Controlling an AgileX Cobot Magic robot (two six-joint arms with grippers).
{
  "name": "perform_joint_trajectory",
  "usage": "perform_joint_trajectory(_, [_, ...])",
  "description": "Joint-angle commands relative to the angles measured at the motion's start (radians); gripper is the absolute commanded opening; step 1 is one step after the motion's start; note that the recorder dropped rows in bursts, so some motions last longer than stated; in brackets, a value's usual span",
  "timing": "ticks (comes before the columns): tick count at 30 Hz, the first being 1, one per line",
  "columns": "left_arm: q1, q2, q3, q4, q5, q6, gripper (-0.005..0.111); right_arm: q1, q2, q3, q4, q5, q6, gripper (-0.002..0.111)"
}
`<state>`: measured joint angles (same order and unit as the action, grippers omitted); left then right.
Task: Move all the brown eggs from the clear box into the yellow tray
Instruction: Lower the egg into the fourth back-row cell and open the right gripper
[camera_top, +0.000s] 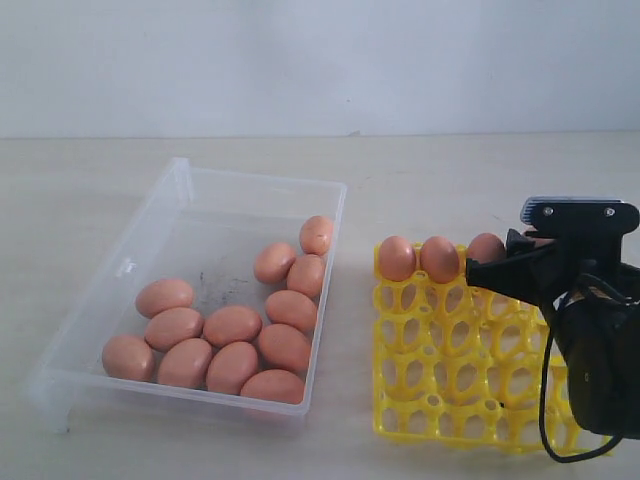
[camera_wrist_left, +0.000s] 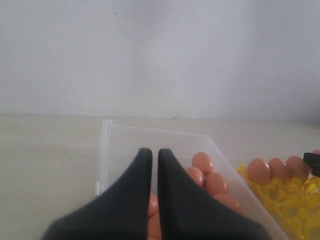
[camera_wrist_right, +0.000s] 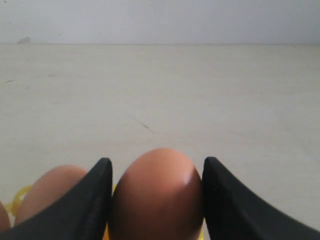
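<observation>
exterior frontal, wrists low, yellow tray (camera_top: 432, 403) shared

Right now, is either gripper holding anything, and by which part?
The right gripper clamps one brown egg by its opposite sides, at the yellow tray. The left gripper holds nothing.

Right gripper (camera_wrist_right: 157, 161): bare tabletop (camera_wrist_right: 200, 90) ahead gives passage; three seated brown eggs (camera_top: 418, 258) block the side toward the clear box (camera_top: 260, 178); open yellow tray (camera_top: 440, 385) cells lie behind.

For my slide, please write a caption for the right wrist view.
Right gripper closed on a brown egg, beside another egg seated in the yellow tray.
</observation>
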<state>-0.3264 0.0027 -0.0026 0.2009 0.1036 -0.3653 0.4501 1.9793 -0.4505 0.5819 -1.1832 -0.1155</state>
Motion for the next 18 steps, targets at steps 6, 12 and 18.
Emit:
perform_joint_trajectory(6, [-0.008,-0.003,0.003,-0.002,-0.005,-0.008,0.004,-0.002,-0.003,-0.003,0.002,0.028,0.006,0.0])
perform_joint_trajectory(12, [-0.008,-0.003,0.003,-0.002,-0.001,-0.008,0.004,-0.002,-0.003,-0.003,0.002,0.044,0.002,0.0])
perform_joint_trajectory(18, [-0.008,-0.003,0.003,-0.002,-0.001,-0.008,0.004,-0.002,-0.003,-0.003,0.002,0.047,0.002,0.003])
